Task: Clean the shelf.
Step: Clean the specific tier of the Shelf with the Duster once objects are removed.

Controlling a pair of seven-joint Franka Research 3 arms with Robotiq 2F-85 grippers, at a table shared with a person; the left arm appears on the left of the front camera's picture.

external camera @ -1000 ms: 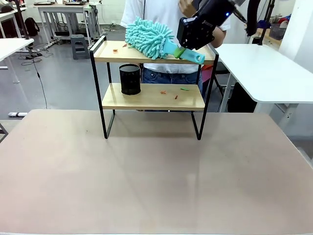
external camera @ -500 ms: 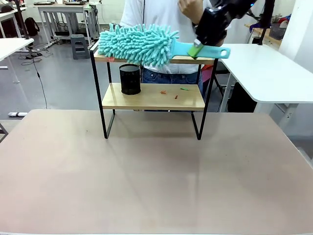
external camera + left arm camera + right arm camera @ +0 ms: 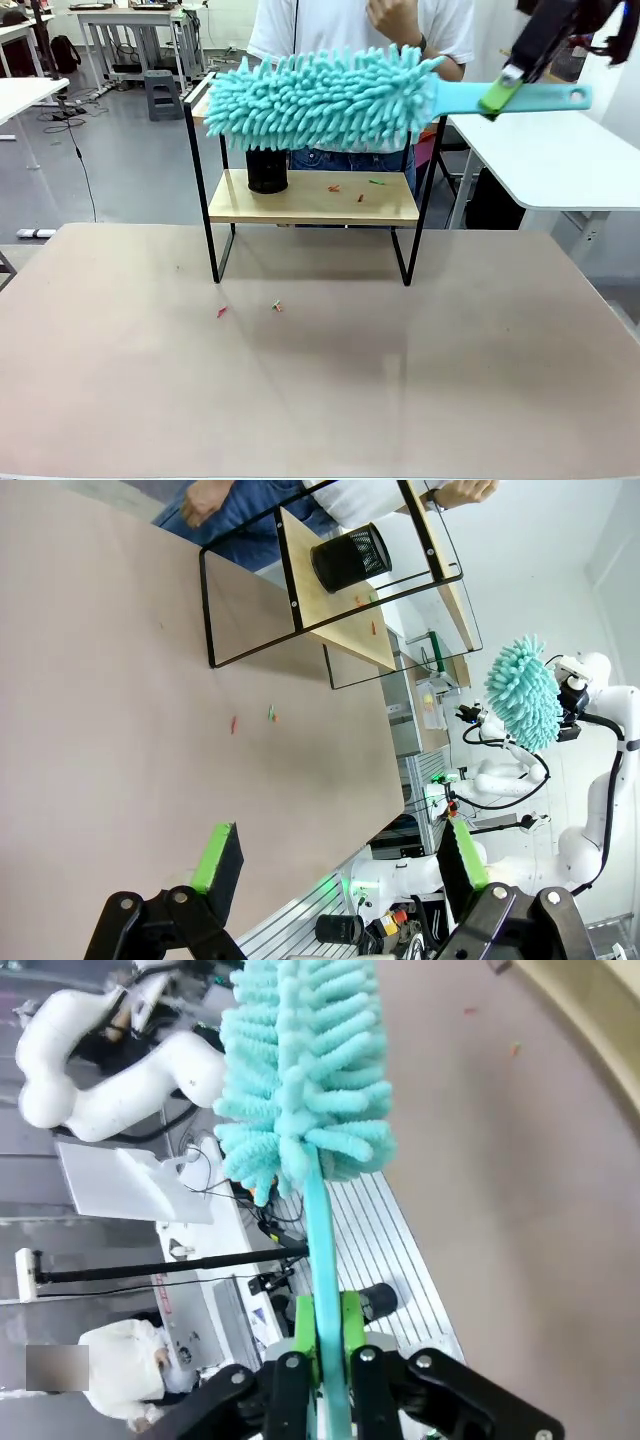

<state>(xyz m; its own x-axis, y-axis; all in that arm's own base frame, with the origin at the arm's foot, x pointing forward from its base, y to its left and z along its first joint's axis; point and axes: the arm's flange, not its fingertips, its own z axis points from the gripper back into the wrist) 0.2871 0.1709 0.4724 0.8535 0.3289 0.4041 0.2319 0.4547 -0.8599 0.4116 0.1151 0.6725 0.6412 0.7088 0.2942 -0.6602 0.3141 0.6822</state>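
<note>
The shelf (image 3: pixel 310 200) is stood at the tabletop's (image 3: pixel 330 390) far side, long axis left-right; before its top board a teal duster (image 3: pixel 320 98), parallel, head leftward, is clenched by the right hand (image 3: pixel 500 93); the left hand (image 3: pixel 338 855) is released.

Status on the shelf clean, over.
Right tool shut on duster; left tool open, empty. Shelf: scraps, black cup on lower board. Two bits on table. Person behind shelf.
</note>
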